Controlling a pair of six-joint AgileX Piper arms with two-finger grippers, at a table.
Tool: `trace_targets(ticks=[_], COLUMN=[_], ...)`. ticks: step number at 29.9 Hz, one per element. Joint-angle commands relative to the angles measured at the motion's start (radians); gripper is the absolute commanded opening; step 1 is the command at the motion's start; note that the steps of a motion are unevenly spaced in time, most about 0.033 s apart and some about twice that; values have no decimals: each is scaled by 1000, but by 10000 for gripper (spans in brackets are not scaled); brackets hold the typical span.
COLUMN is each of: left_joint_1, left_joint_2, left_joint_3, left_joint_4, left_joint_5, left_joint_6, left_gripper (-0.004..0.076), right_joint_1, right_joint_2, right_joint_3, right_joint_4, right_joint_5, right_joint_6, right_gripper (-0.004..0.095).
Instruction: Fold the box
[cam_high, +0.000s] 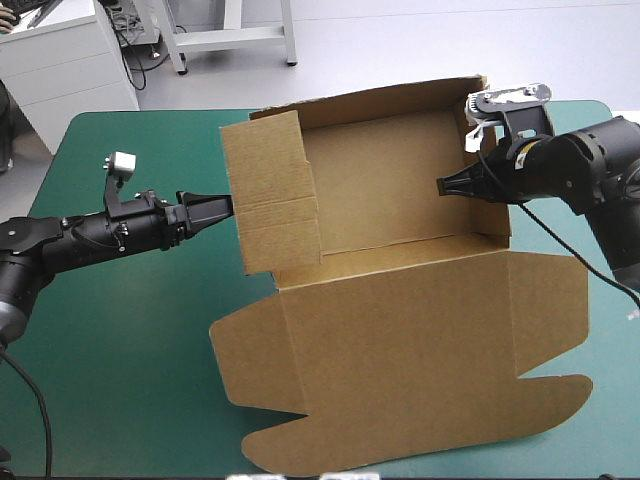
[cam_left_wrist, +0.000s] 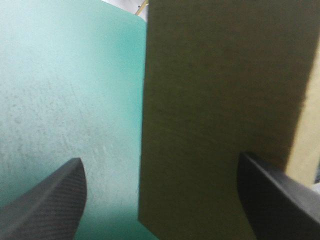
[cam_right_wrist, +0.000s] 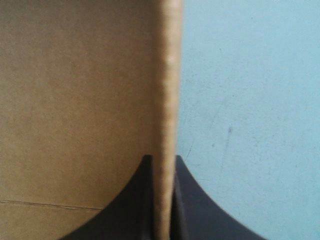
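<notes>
The brown box (cam_high: 400, 300) lies mid-frame on the teal-green worktop (cam_high: 130, 330) in the high view, its tray walls raised in the upper middle and its lid flat toward the lower edge. The left arm reaches in level from the left of the frame; the left gripper (cam_high: 222, 207) is at the tray's left wall, black fingers spread wide, the wall standing ahead between them. The right arm bends in from the upper right; the right gripper (cam_high: 447, 186) pinches a board edge at the tray's right side, fingers nearly pressed together.
</notes>
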Motion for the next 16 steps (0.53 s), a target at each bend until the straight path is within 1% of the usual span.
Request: trace_targets(ticks=[1, 9, 13, 16], left_joint_1=[-51, -93, -129, -170], left_joint_2=[-32, -32, -32, -32], left_joint_3=[-34, -51, -126, -209], left_joint_4=[-112, -131, -76, 24], left_joint_5=[110, 110, 108, 54], left_joint_6=[39, 23, 20, -57], left_gripper=[562, 525, 519, 519], right_joint_1=[-2, -2, 0, 0], right_joint_2=[-28, -28, -28, -28], right_joint_3=[-32, -32, -32, -32], right_joint_4=[-25, -7, 19, 55], right_joint_5=[-40, -12, -2, -2], right_joint_6=[29, 61, 95, 95], right_gripper=[-23, -23, -23, -23])
